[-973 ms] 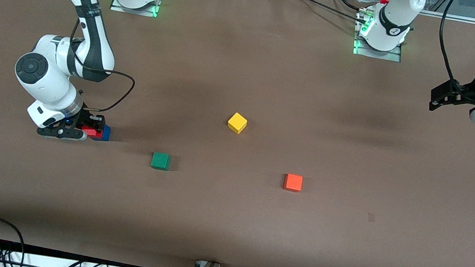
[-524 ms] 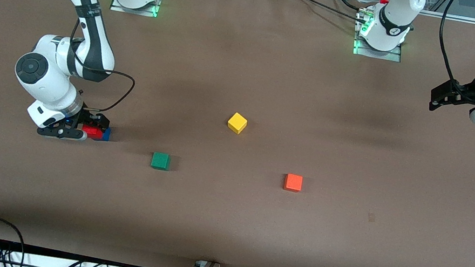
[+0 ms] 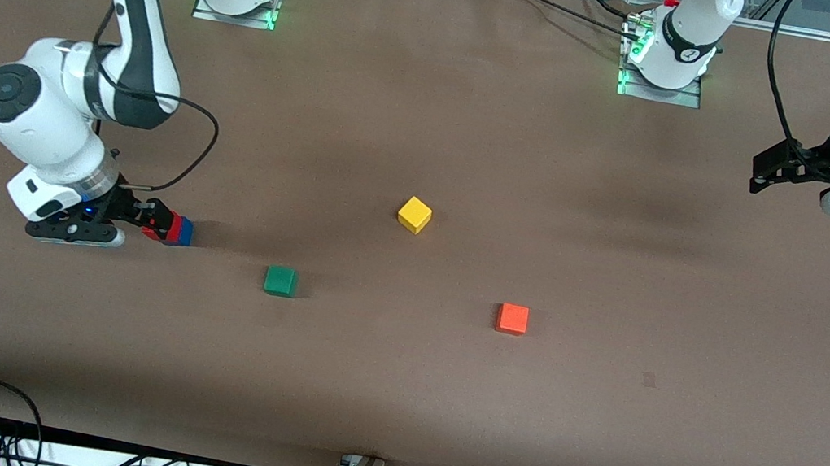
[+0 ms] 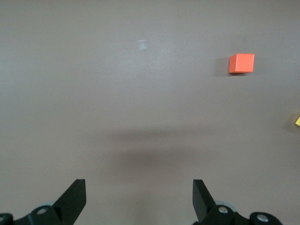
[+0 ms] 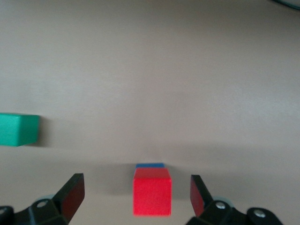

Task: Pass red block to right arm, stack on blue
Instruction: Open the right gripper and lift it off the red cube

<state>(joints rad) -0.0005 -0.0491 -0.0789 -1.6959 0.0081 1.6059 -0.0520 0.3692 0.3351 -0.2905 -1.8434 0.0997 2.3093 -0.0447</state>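
The red block (image 3: 165,224) rests on top of the blue (image 3: 185,231) cube, toward the right arm's end of the table. In the right wrist view the red block (image 5: 152,192) covers all but a thin strip of the blue (image 5: 150,165) cube. My right gripper (image 3: 150,219) (image 5: 136,186) is open, its fingers apart above the red block without touching it. My left gripper (image 3: 761,176) (image 4: 139,192) waits open over the left arm's end of the table, holding nothing.
A green cube (image 3: 280,280) (image 5: 18,130) lies nearest the stack. A yellow cube (image 3: 414,214) sits mid-table, and an orange cube (image 3: 512,318) (image 4: 241,63) lies nearer the front camera. Cables run along the table's front edge.
The right gripper opened and let go of the red block, then drew back toward the right arm's end of the table. The left arm has not moved.
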